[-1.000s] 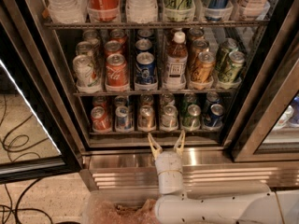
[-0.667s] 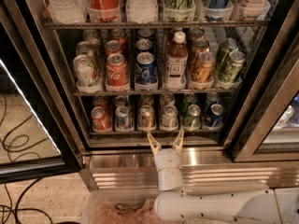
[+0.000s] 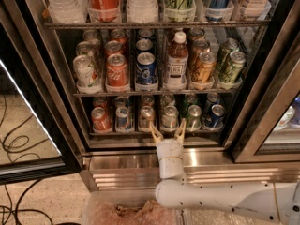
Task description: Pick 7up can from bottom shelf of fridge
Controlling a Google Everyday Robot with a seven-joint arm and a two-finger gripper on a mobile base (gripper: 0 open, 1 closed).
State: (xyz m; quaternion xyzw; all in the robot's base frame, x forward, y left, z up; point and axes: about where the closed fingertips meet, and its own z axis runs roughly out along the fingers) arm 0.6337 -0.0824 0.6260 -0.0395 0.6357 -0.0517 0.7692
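The fridge [image 3: 262,102] stands open in front of me. Its bottom shelf [image 3: 154,132] carries a row of short cans. The 7up can [image 3: 169,117] is pale and silvery with a silver lid, and stands upright in the front row right of centre. A brownish can [image 3: 146,116] is on its left and a darker green can [image 3: 193,116] on its right. My gripper [image 3: 167,128] is open at the shelf's front edge. Its two tan fingers [image 3: 155,132] reach up on either side of the 7up can's lower part, without closing on it.
A red can [image 3: 101,119], a blue-and-white can [image 3: 123,118] and a blue can [image 3: 215,116] also stand on the bottom shelf. The rack above holds cans and a brown bottle [image 3: 176,62]. The ribbed steel base [image 3: 122,165] lies below. Cables [image 3: 18,139] lie on the floor at left.
My gripper has moved a little forward and up towards the bottom shelf, so its fingertips now reach the front cans. The cans have not moved.
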